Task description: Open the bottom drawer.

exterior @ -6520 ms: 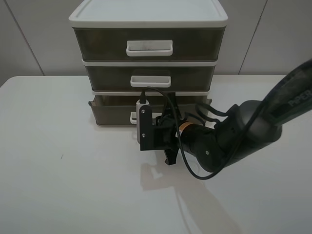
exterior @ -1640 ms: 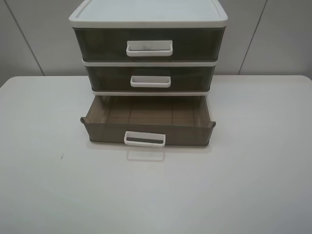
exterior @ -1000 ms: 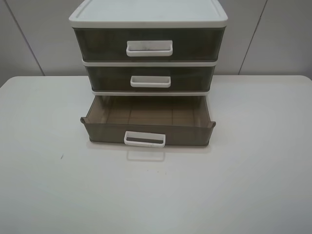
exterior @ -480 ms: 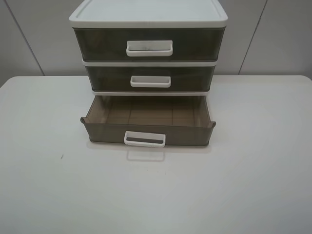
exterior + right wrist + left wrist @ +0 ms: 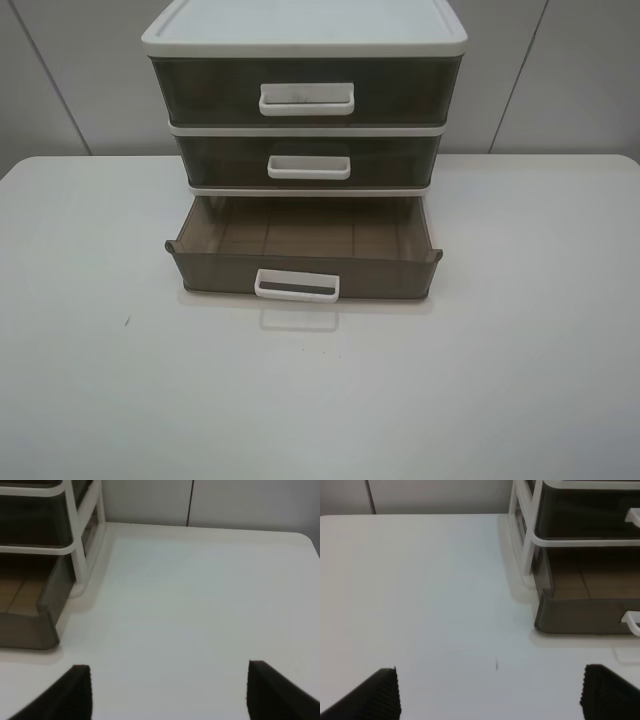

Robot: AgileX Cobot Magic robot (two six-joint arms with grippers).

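Observation:
The bottom drawer [image 5: 210, 272], smoky brown with a white loop handle [image 5: 297, 286], stands pulled well out of the white-framed unit, and its ribbed floor [image 5: 310, 238] shows empty. It also shows in the left wrist view [image 5: 585, 615] and the right wrist view [image 5: 25, 625]. Neither arm appears in the exterior high view. My left gripper [image 5: 490, 695] is open and empty over the table, off the drawer's left front corner. My right gripper [image 5: 172, 692] is open and empty over the table, off the drawer's right side.
The middle drawer [image 5: 400, 160] and the taller top drawer [image 5: 400, 92] are shut under the white lid [image 5: 300, 25]. The unit stands at the back middle of the white table [image 5: 450, 380], against a pale panelled wall.
Since 6.5 s ago the bottom drawer has come far out toward the front and the right arm has left the exterior view. Nothing has moved in the last 1.6 s.

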